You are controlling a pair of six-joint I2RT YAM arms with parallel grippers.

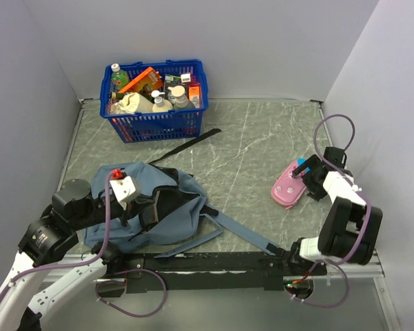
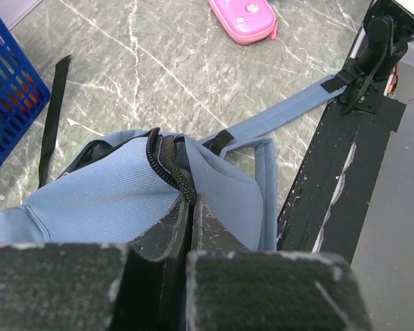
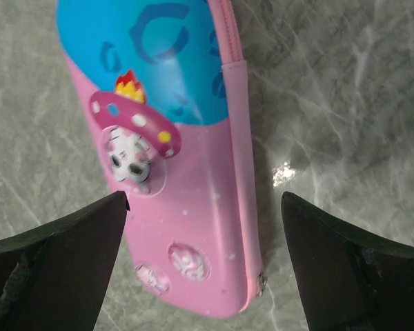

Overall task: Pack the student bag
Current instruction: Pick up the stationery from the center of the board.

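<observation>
My right tool (image 3: 204,200) hangs wide open straight over the pink pencil case (image 3: 193,227) — one finger on either side of it, neither touching, nothing held. The case lies flat on the worktop (image 1: 248,138). Its long axis runs forward from my wrist, a little tilted, so my fingers would close across its narrow width. As I judge it, the coming move turns on that: drop straight down and squeeze.

My left tool (image 2: 192,207) has its fingers pressed nearly together on the dark zippered rim of the student bag (image 2: 103,193), pinching the edge. The bag slumps directly beneath and ahead of that tool. From my right tool the bag lies well off to the left — so the right arm is plainly nearer the case, the left nearer the bag.
</observation>
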